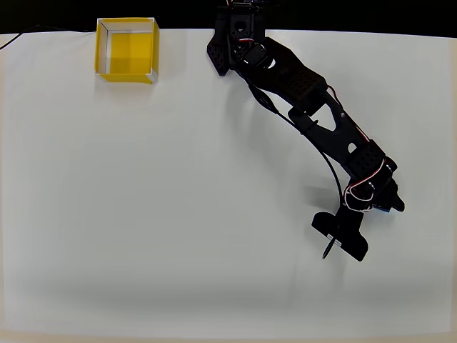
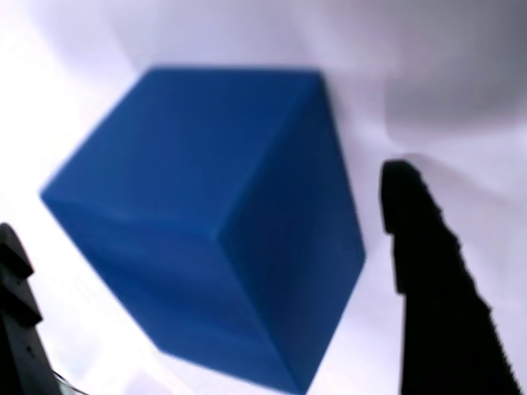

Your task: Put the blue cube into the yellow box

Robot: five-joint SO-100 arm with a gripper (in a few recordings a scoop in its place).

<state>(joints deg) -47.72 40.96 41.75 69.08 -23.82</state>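
Here, matte blue cube, open-jawed gripper

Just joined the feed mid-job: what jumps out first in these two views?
In the wrist view, the blue cube looms large and blurred between the two dark fingers, which stand apart on either side of it. In the overhead view, the black arm stretches from top centre down to the lower right of the white table, far from the yellow box at the upper left.

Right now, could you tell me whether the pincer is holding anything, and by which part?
Nothing is held yet. In the wrist view the blue cube sits between the open pincer fingers, with gaps on both sides.
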